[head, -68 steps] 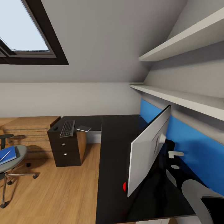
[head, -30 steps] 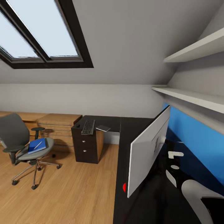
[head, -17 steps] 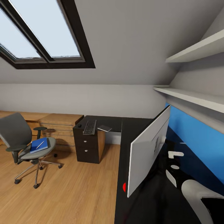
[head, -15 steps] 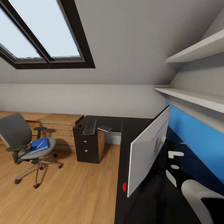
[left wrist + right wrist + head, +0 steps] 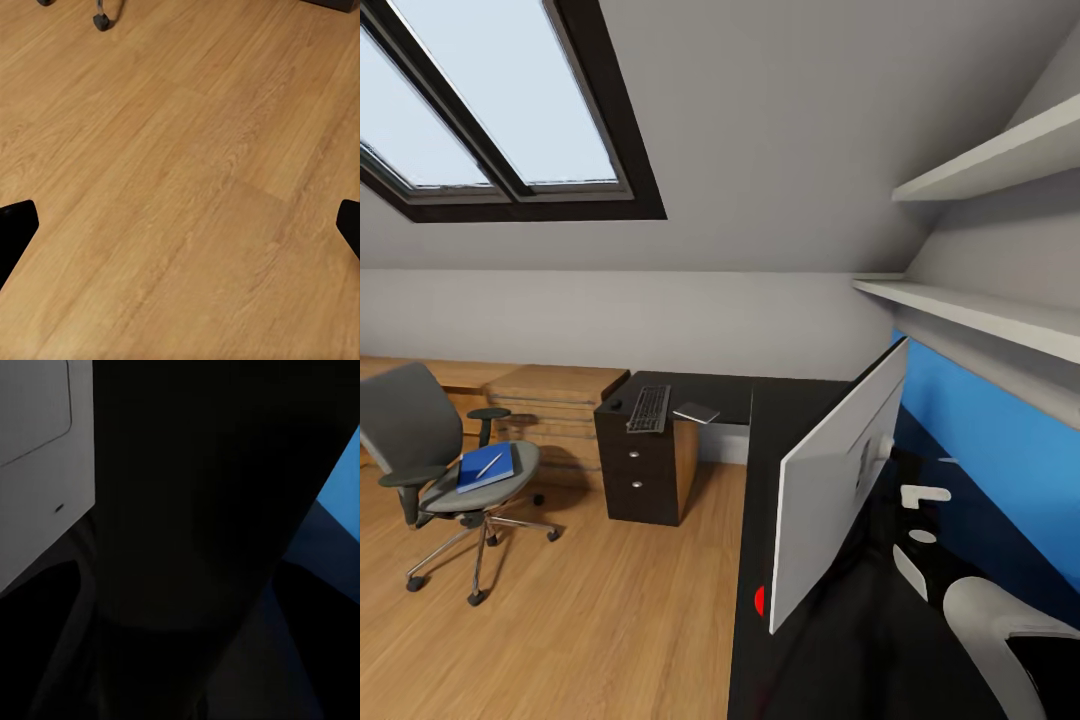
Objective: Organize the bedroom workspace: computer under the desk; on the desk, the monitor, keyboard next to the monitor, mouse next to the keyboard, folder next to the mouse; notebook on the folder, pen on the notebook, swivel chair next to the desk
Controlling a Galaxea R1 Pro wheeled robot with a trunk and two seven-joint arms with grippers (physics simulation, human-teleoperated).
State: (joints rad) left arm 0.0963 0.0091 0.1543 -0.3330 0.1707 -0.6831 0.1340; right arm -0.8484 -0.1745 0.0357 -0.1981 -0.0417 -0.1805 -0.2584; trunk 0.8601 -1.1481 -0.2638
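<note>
Sitting on the wooden floor [image 5: 610,620] at far left: swivel chair [image 5: 420,440], carrying the blue folder [image 5: 487,468] with the pen [image 5: 489,464] lying on top. Resting further right on the black worktop [image 5: 780,400], over the drawer unit [image 5: 643,475]: mouse [image 5: 614,404], keyboard [image 5: 649,408], then notebook [image 5: 696,412]. Held nearer over the worktop, grey back showing: monitor [image 5: 838,490]. Left end effector [image 5: 180,232] hanging spread wide over bare floor, fingertips [image 5: 15,232] well apart. Right end effector: holding the monitor.
</note>
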